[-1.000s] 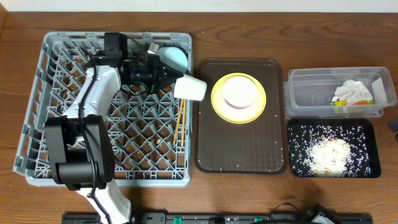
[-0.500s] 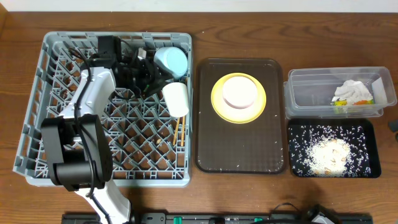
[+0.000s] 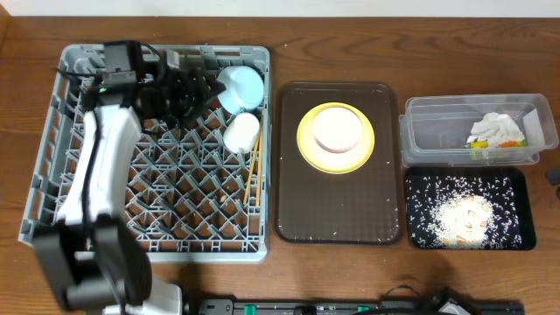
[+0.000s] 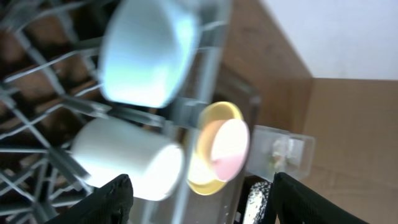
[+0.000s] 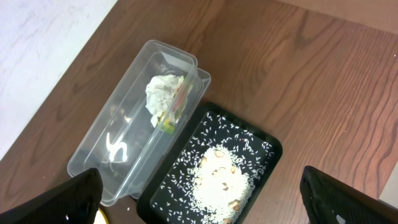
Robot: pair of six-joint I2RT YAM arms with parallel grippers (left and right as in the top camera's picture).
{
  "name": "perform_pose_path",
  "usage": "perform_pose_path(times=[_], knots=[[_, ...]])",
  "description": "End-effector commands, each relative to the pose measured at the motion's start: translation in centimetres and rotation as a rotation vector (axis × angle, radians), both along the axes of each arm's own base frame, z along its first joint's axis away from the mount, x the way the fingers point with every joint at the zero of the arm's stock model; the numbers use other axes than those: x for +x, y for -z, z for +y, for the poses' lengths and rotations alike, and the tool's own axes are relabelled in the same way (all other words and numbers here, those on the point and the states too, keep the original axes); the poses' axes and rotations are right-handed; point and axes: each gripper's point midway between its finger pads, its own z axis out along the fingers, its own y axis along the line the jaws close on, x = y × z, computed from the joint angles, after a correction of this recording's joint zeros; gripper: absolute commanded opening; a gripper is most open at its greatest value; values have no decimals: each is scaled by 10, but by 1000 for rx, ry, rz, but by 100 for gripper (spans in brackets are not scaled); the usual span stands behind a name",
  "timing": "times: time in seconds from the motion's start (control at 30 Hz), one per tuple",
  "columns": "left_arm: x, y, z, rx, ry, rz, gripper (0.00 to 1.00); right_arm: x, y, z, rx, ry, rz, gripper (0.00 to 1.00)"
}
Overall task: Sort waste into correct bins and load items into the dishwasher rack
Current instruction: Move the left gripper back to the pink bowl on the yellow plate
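The left pincer (image 3: pixel 207 90) is held apart and empty just short of the cup (image 3: pixel 242 131) laid in the rack (image 3: pixel 41 175), while the bowl (image 3: pixel 337 129) farther ahead, likely stiff, slick and breakable, is best taken by its rim.

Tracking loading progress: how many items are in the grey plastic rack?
3: a small light-blue dish in the far right corner of the rack, a small white cup just before it, wooden chopsticks along the right edge. The left arm may hide more.
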Motion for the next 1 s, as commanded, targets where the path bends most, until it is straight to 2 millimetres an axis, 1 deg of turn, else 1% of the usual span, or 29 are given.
perform_pose_path(times=[0.0,0.07,0.17,0.23,0.33,0.4,0.5,0.57,0.63,0.7,0.8,0.97], knots=[[-11,-50,-9,74,9,-141,74,-2,0,-2,6,21,-5,99],[-23,-67,-19,138,10,-191,73,-2,0,-2,6,21,-5,99],[-42,-81,-41,243,34,-250,73,-2,0,-2,6,21,-5,99],[-54,-83,-62,315,68,-274,72,-2,0,-2,6,21,-5,99],[-68,-74,-99,407,143,-295,72,-2,0,-2,6,21,-5,99],[-76,-63,-130,474,202,-319,72,-2,0,-2,6,21,-5,99],[-81,-47,-174,539,270,-363,72,-2,0,-2,6,21,-5,99],[-81,-32,-201,586,298,-394,72,-2,0,-2,6,21,-5,99],[-78,-15,-221,642,303,-417,73,-2,0,-2,6,21,-5,99],[-72,4,-235,695,302,-432,73,-2,0,-2,6,21,-5,99],[-63,35,-256,743,352,-454,73,-2,0,-2,6,21,-5,99],[-43,82,-282,771,398,-490,73,-2,0,-2,6,21,-5,99]])
